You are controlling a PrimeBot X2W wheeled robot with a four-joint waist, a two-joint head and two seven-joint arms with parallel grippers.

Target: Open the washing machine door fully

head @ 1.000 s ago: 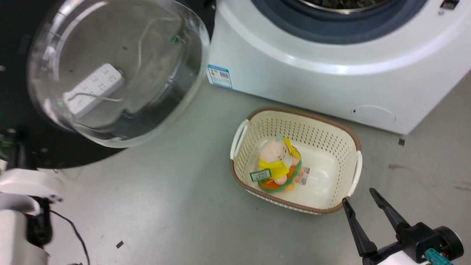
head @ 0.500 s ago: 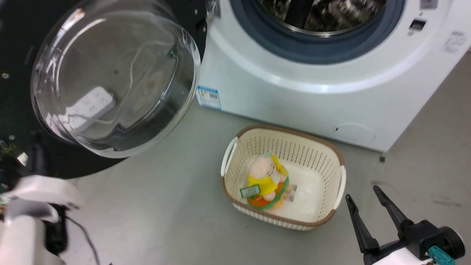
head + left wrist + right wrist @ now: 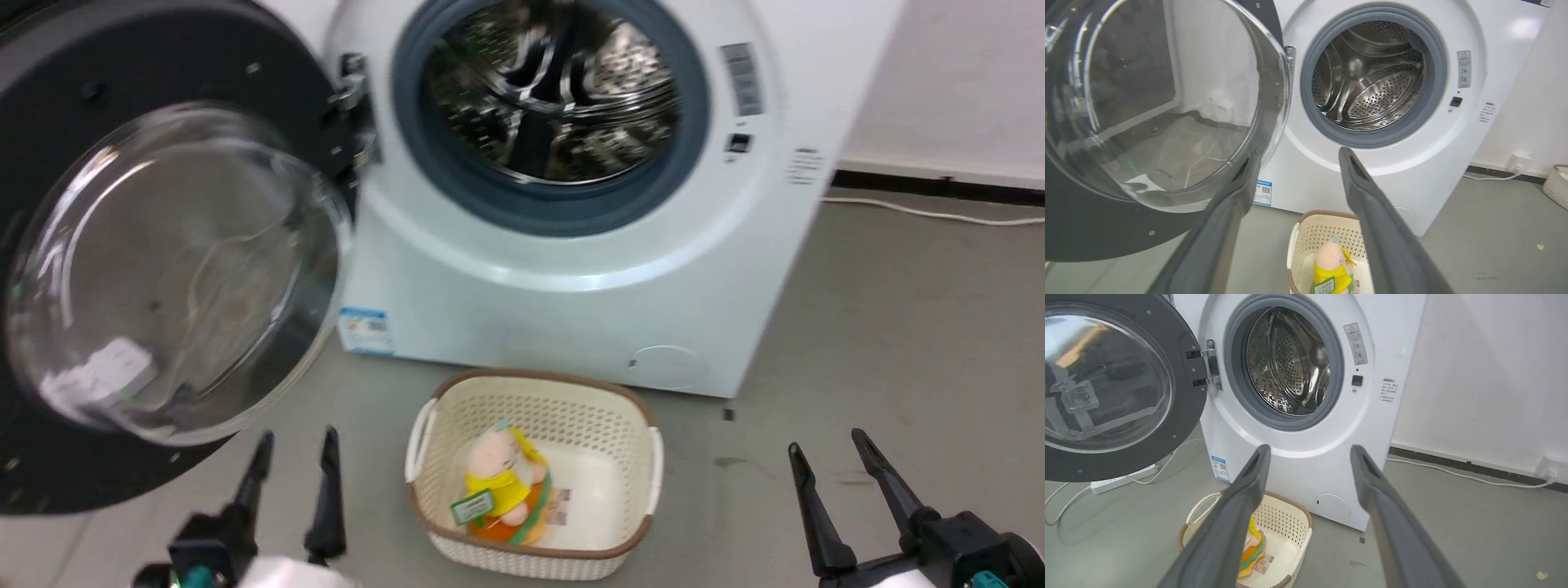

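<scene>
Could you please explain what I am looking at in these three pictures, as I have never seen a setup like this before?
This is a wheeled robot with two arms, facing a front-loading washing machine. One picture comes from a camera on its head, looking down; the other two come from cameras on its wrists, each looking along its own two dark fingers. In the head view the left pincer and right pincer appear at the bottom, both open and holding nothing. The washing machine door is swung open to the left, showing the steel drum. On the grey floor before the machine stands a cream basket with a plush toy inside.
</scene>
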